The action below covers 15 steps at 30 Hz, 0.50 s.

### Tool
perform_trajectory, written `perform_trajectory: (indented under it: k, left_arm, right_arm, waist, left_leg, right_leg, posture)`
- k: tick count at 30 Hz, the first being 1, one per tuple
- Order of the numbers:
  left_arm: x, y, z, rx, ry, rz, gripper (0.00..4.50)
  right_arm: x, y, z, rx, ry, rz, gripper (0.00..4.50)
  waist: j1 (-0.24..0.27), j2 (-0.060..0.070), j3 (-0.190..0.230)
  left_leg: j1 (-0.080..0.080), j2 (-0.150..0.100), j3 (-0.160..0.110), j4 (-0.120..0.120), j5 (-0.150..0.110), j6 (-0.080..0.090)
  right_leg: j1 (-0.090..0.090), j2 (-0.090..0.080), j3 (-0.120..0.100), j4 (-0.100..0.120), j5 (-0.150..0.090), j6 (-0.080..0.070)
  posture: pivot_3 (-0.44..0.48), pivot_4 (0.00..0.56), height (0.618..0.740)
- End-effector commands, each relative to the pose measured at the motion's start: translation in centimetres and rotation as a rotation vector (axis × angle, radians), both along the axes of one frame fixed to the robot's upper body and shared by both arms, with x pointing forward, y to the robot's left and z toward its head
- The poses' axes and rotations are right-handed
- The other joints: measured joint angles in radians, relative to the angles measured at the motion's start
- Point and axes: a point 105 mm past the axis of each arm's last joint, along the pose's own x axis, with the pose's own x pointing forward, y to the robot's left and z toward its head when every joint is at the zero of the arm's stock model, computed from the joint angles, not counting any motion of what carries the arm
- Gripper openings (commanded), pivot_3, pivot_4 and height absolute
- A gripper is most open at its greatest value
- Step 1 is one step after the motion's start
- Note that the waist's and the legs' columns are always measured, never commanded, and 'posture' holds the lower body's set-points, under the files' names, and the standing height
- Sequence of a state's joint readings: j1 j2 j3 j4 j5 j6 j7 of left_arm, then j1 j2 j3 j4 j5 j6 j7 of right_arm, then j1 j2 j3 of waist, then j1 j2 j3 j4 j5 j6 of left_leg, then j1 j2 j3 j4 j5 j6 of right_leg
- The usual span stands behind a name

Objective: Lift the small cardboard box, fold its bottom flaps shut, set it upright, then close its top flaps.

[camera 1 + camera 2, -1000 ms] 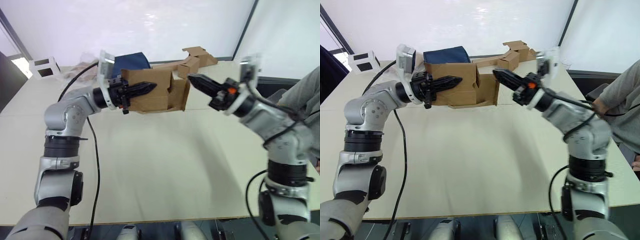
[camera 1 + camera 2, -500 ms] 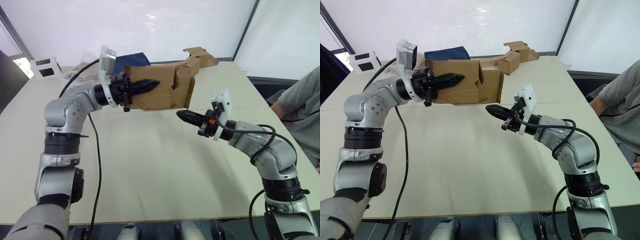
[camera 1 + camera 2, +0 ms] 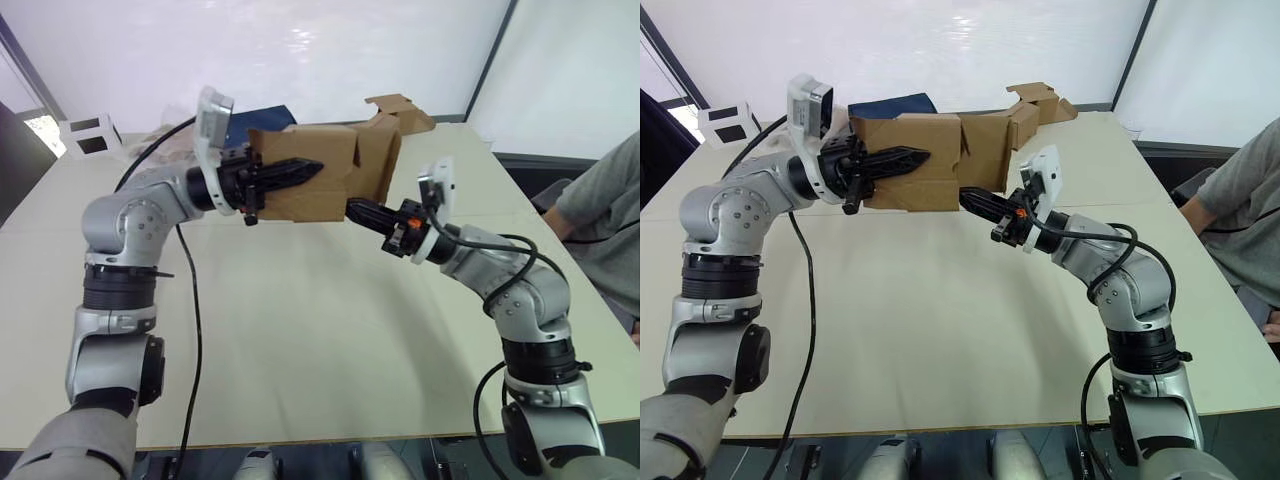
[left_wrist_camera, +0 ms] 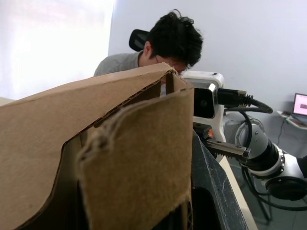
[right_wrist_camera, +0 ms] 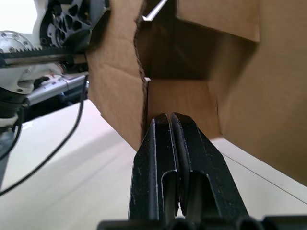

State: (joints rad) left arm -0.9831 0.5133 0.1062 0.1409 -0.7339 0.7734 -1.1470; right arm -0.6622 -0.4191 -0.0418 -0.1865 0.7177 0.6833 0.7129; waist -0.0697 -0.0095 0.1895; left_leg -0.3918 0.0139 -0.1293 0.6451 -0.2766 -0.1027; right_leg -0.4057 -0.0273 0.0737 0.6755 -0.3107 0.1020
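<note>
In the upper centre of the head views, the left gripper (image 3: 300, 173) holds the plain brown corrugated cardboard box (image 3: 320, 185) clear above the pale worktop (image 3: 320, 340), fingers clamped on its near wall. The right gripper (image 3: 973, 199), fingers pressed together, points at the box's open end, beneath its hinged brown flaps (image 3: 380, 165).

small cardboard box (image 3: 305, 180): plain brown | pincers: black fingers | table (image 3: 300, 330): pale beige | far box (image 3: 88, 133): white, black squares
</note>
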Motion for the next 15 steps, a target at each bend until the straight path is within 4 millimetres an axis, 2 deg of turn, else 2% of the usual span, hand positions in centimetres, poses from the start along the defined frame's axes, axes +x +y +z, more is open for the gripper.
perform_trajectory:
  k: [1, 4, 8, 12, 15]
  left_arm:
    - [-0.6, 0.2, 1.1, -0.027, -0.054, -0.002, 0.00]
    - [-0.4, 0.5, 1.2, -0.031, -0.061, 0.019, 0.00]
    - [-0.3, 0.8, 1.3, -0.033, -0.066, 0.033, 0.00]
    - [-0.5, 1.3, 1.4, -0.040, -0.066, 0.044, 0.00]
    - [-0.5, 1.3, 1.2, -0.032, -0.064, 0.048, 0.00]
  right_arm:
    - [-0.2, 0.6, 1.1, -0.003, -0.057, 0.041, 0.06]
    - [-0.3, -0.1, 1.5, -0.018, -0.077, 0.043, 0.06]
    - [-0.8, -2.1, 4.1, 0.093, -0.111, 0.046, 0.06]
    - [-1.6, -5.6, 6.5, 0.185, -0.071, 0.088, 0.06]
    - [0.5, -7.9, 7.4, 0.314, -0.047, -0.014, 0.06]
  waist:
    - [0.000, 0.000, 0.000]
    - [0.001, 0.000, 0.000]
    - [0.002, 0.000, 0.000]
    - [0.002, 0.000, 0.000]
    - [0.000, 0.000, 0.000]
  left_leg:
    - [0.000, 0.000, 0.000, 0.000, 0.000, 0.000]
    - [0.000, 0.000, 0.000, 0.000, 0.000, 0.000]
    - [0.000, 0.000, 0.000, 0.000, 0.000, 0.000]
    - [0.000, 0.000, 0.000, 0.000, 0.000, 0.000]
    - [0.000, 0.000, 0.000, 0.000, -0.002, 0.003]
  right_leg:
    - [0.000, 0.000, 0.000, 0.000, 0.000, 0.000]
    - [0.000, 0.000, 0.000, 0.000, 0.000, 0.000]
    - [0.000, 0.000, 0.000, 0.000, 0.000, 0.000]
    - [0.000, 0.000, 0.000, 0.000, 0.000, 0.000]
    - [0.000, 0.000, 0.000, 0.000, 0.000, 0.000]
  posture:
    - [0.000, 0.150, 0.740]
    - [0.000, 0.150, 0.740]
    - [0.000, 0.150, 0.740]
    - [0.000, 0.150, 0.740]
    - [0.000, 0.150, 0.740]
